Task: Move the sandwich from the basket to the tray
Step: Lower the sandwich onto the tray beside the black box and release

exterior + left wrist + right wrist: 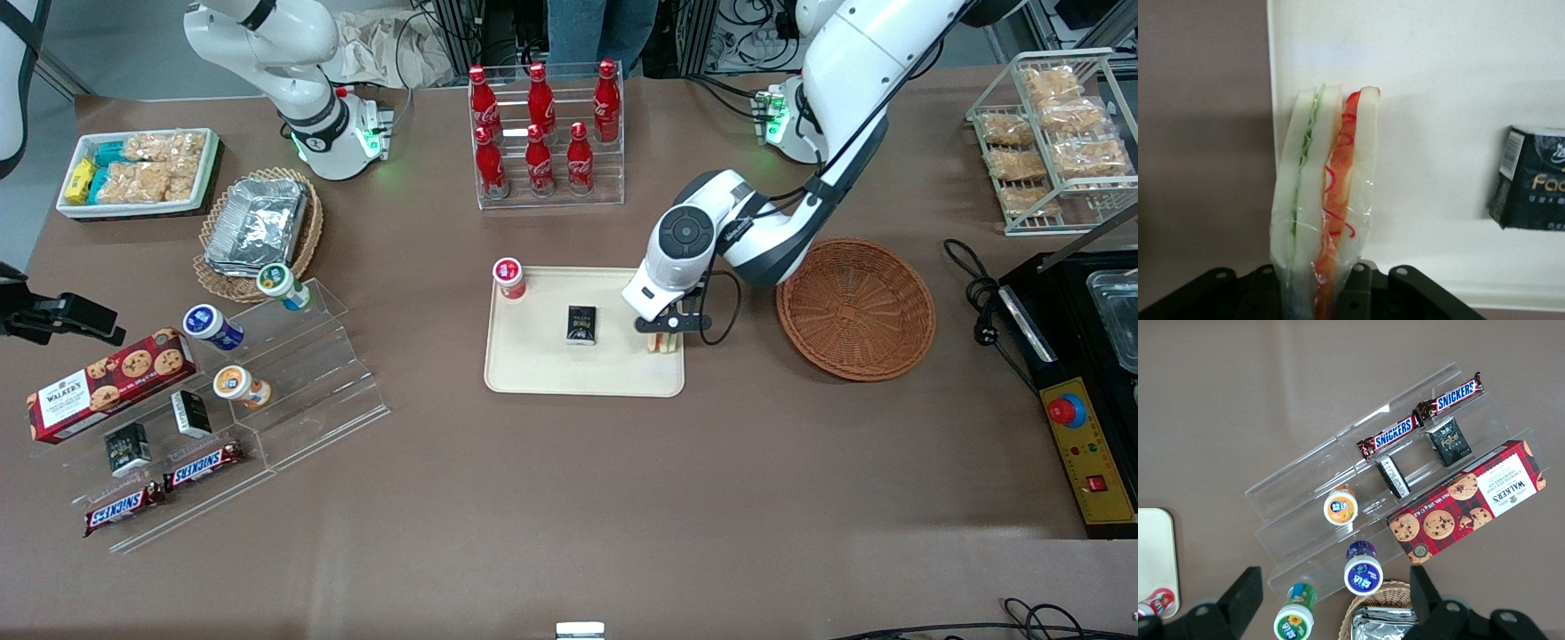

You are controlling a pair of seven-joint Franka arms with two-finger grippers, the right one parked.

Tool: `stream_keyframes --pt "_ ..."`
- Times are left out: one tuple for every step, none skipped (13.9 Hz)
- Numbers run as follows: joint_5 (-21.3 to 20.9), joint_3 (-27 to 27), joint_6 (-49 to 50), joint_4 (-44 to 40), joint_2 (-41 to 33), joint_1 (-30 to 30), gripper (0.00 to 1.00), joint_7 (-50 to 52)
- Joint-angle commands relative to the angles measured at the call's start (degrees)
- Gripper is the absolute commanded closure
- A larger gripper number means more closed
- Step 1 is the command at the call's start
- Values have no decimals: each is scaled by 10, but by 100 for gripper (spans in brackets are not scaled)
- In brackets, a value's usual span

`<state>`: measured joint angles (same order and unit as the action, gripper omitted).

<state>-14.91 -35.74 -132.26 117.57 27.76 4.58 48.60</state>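
The sandwich (1328,193) is a wrapped wedge of pale bread with orange-red and green filling. My left gripper (662,334) is shut on it and holds it over the edge of the cream tray (542,369) nearest the basket. In the front view the sandwich (662,344) shows only as a small pale bit under the fingers. In the left wrist view the gripper (1321,293) clamps the sandwich's lower end, with the tray's surface (1445,133) under it. The reddish-brown round basket (855,307) lies empty beside the tray, toward the working arm's end of the table.
On the tray stand a small black packet (582,324) and a red-lidded cup (508,276). A rack of red bottles (544,133) stands farther from the front camera. An acrylic stand with snacks (222,391) lies toward the parked arm's end. A black machine (1080,391) is past the basket.
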Motion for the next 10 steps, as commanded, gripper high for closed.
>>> stream_keyframes --pt "-27 -4 -19 -8 17 -5 100 13" --pt "-28 -4 -19 -8 19 -4 90 12" --pt "-28 -4 -19 -10 24 -4 35 11" --pt "-28 -4 -18 -11 25 -3 0 13" --pt "-28 -3 -15 -13 25 -3 0 12" --pt "-28 -2 -12 -16 28 -5 0 11" --pt "-28 0 -11 -17 27 -5 0 13" --pt "-27 -1 2 -23 21 -2 0 24" --pt "-27 -1 33 -35 13 0 0 40" --pt "-27 -3 69 -67 7 1 0 50"
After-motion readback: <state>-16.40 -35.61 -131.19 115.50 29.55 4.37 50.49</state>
